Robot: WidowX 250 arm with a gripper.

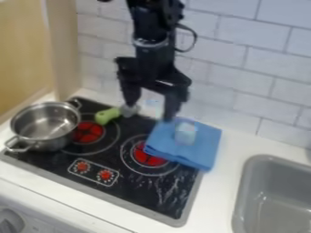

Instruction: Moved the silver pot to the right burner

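Note:
Over the back of the black stove, the gripper hangs with its two fingers spread apart, open and not touching the pot. The silver pot stands upright at the stove's left side, to the left of the gripper, its two loop handles at front left and back right. Its right side borders the left burner. The right burner lies below and in front of the gripper, its back right part covered by a folded blue cloth.
A green-handled utensil lies behind the left burner, near the gripper's left finger. On the blue cloth sits a pale block. A grey sink is at the right; a tiled wall rises behind, and a wooden panel stands at back left.

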